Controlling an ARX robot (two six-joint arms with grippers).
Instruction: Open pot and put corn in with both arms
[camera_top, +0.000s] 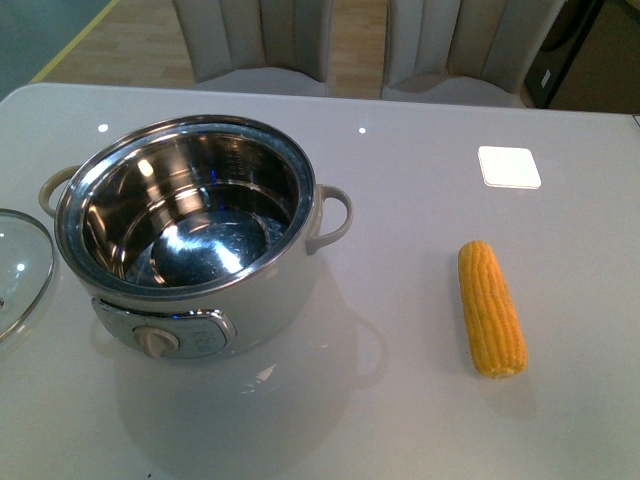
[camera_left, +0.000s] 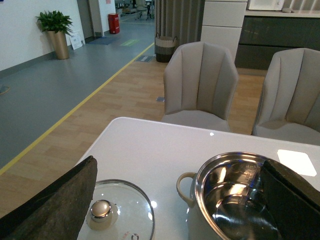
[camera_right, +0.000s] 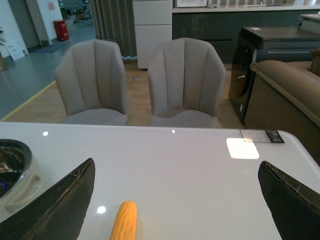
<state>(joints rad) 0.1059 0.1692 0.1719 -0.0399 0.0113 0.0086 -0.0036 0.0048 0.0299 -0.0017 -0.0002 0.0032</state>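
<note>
Front view: open pot (camera_top: 285, 300), corn (camera_top: 491, 307) apart

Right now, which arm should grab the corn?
Probably the right: the corn lies right of the pot, in front of the open right tool. The left tool faces the glass lid and pot.

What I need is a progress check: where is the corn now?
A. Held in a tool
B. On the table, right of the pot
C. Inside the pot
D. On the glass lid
B: the corn lies on the table, apart from the pot and to its right; the pot's bowl is empty.
</note>
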